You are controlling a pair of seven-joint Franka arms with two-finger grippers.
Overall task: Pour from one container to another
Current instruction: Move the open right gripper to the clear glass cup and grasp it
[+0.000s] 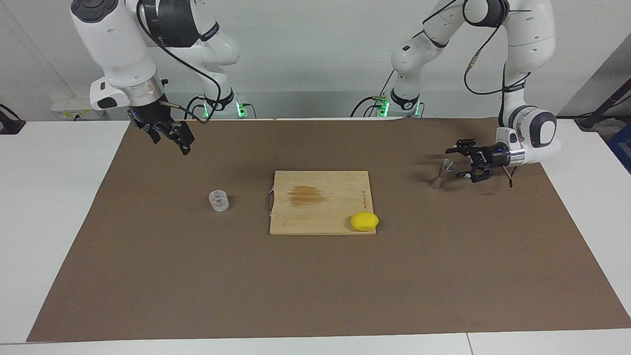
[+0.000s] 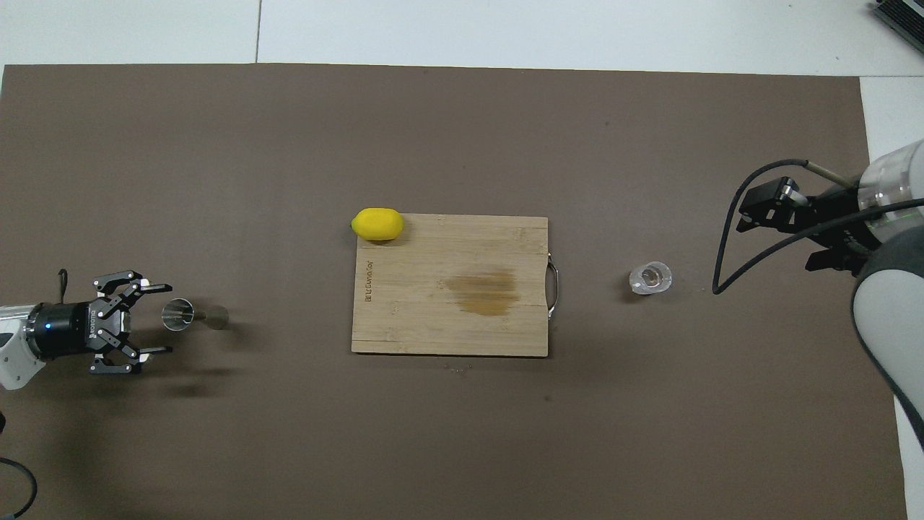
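Overhead view: brown mat [image 2: 433, 448] covers white table [image 2: 577, 29].

I can't tell what sits inside the clear cup [image 2: 650, 278]. The right gripper [image 2: 783, 209] is inside the overhead frame's right edge, and its fingers are wide open.

You've got one marking only on the worktop: a short line of small dark print on the cutting board [image 2: 449, 285], along the edge at the lemon [image 2: 377, 224] end, running parallel to that edge. Letters too small, you can't read them. Nothing legible elsewhere on the arms or worktop [image 2: 462, 433], except the name ROBOTIQ on the left gripper.
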